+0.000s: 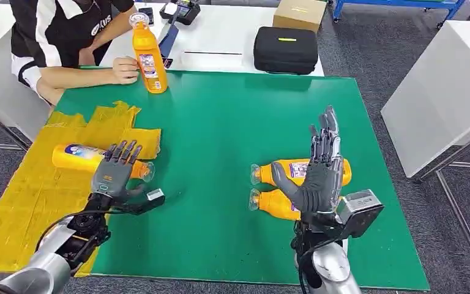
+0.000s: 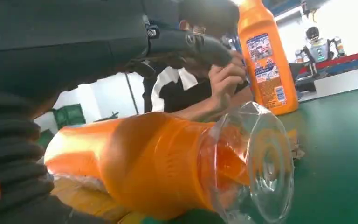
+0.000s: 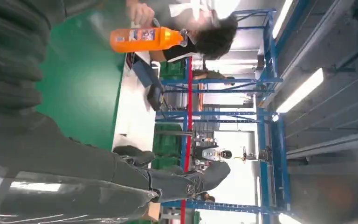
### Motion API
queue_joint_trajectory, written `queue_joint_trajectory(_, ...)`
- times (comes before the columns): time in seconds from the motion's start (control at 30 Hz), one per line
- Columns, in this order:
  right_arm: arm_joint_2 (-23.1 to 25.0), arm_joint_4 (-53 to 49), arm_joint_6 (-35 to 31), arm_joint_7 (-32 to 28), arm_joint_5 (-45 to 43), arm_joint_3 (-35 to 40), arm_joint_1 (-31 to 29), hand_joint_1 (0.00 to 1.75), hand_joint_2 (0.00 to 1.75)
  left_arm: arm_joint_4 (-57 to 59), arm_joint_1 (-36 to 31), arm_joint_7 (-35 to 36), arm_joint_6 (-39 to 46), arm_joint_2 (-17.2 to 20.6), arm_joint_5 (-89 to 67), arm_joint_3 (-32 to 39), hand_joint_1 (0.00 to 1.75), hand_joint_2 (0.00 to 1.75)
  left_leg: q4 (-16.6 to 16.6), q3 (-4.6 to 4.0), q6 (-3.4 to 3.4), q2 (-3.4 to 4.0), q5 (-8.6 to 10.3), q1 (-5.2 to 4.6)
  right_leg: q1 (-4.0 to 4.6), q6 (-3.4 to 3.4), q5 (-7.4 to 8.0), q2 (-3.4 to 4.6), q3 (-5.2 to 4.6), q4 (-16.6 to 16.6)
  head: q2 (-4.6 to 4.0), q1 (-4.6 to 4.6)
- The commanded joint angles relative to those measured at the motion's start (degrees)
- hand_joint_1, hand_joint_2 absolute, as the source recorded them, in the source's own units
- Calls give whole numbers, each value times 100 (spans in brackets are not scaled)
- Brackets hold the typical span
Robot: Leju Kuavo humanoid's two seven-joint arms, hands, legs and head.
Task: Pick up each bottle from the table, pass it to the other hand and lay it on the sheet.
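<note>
The left hand rested over a lying bottle on the yellow sheet, at the left edge of the green bench; its fingers lay across the bottle near the clear cap, but whether they gripped it or merely touched it could not be told. In the left wrist view that bottle lay on its side with the cap toward the camera. The right hand stood raised with fingers spread and upright, holding nothing, above two more bottles lying side by side on the green surface, caps pointing left. At the far edge a person sat with a hand on a fourth bottle standing upright. Behind it a black case and a cardboard box lay on a white table.
</note>
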Motion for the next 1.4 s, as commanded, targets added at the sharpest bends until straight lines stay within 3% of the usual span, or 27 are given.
queue_joint_trajectory(0.03, 45, -80, -207, 251, 851, -183, -65, 0, 175, 36, -71, -466, -146, -394, 374, 963, 0, 0, 8, 37, 6, -18, -23, 3, 8, -40, -24, -9, 40, 7, 0, 0)
queue_joint_trajectory(0.2, -38, -525, -835, 761, 2877, -538, 41, 0, 175, -824, 210, -1215, -75, -741, 890, 1366, 0, 0, 3, 17, 5, -21, -10, 0, 3, -25, -14, -15, 22, 3, 0, 0)
queue_joint_trajectory(0.37, 16, -574, -753, 801, 2916, -602, 55, 0, 175, -1135, 318, -1073, -266, -734, 840, 1315, 0, 0, 8, 22, 6, -18, -15, 2, 5, -29, -17, -12, 26, 3, 0, 0)
queue_joint_trajectory(0.43, -39, -635, -713, 867, 3178, -621, 48, 0, 175, -1520, 419, -1207, 39, -792, 778, 1226, 0, 0, 7, 23, 5, -13, -16, 1, 5, -31, -15, -5, 27, 3, 0, 2)
queue_joint_trajectory(0.47, -90, -695, -794, 1024, 3599, -669, 47, 0, 175, -1858, 479, -598, 263, -720, -117, 882, 0, 0, 10, 29, 6, -17, -20, 1, 5, -36, -20, -8, 33, 7, 0, 0)
queue_joint_trajectory(0.5, -94, -758, -939, 1172, 3950, -738, 55, 0, 175, -2198, 579, -484, 119, -797, -217, 819, 0, 175, 6, 12, 5, -16, -11, 1, 5, -26, -11, -10, 18, 2, 0, 2)
queue_joint_trajectory(0.6, -212, -950, -877, 1303, 4039, -840, 118, 0, 175, -2893, 789, -713, -335, -897, 292, 770, 0, 175, 11, 15, 6, -29, -15, 1, 5, -29, -19, -22, 23, 7, 0, -2)
queue_joint_trajectory(0.63, -306, -975, -850, 1433, 4479, -880, 153, 0, 175, -3127, 891, -598, -257, -854, 233, 685, 0, 175, 15, 24, 7, -32, -22, 2, 7, -35, -26, -24, 33, 10, 0, 0)
queue_joint_trajectory(0.67, -390, -937, -815, 1638, 4992, -891, 152, 0, 175, -3267, 982, -354, 37, -831, -22, 647, 0, 0, 8, 16, 7, -28, -13, -2, 2, -24, -17, -22, 23, 3, 0, 0)
queue_joint_trajectory(0.7, -446, -962, -658, 1843, 5287, -896, 157, 0, 175, -3481, 1125, -391, 147, -870, 172, 683, 0, 0, 11, 27, 9, -25, -21, -1, 3, -30, -22, -18, 35, 4, 0, 2)
queue_joint_trajectory(0.73, -533, -961, -425, 2008, 5487, -893, 166, 0, 175, -3690, 1247, -452, 216, -884, 321, 690, 0, 175, 6, 16, 7, -8, -14, 2, 6, -21, -9, -2, 21, -4, 0, 2)
queue_joint_trajectory(0.83, -890, -786, 573, 2733, 6296, -948, 62, 0, 175, -4490, 1697, -719, 218, -953, 946, 602, 0, 175, 4, 15, 7, -5, -16, -4, 1, -19, -9, -1, 20, -3, 0, 0)
queue_joint_trajectory(0.97, -1502, -469, 1697, 2927, 6562, -968, -43, 0, 175, -5127, 1940, -1087, 296, -1069, 2142, 595, 0, 175, 8, 19, 8, -16, -21, -2, 4, -26, -16, -9, 28, -3, 0, 0)
queue_joint_trajectory(1.07, -1738, -266, 1940, 2845, 6418, -1077, -109, 0, 175, -5308, 2001, -1297, 237, -1106, 2675, 632, 0, 175, 12, 22, 11, -12, -25, -3, 4, -27, -16, -4, 32, -2, 0, 0)
queue_joint_trajectory(1.4, -1741, -279, 1967, 2843, 6419, -1037, -117, 0, 175, -5303, 2002, -1373, 229, -1110, 2808, 644, 0, 175, 0, 5, 5, -21, -9, -4, 2, -14, -4, -9, 16, -6, 0, 0)
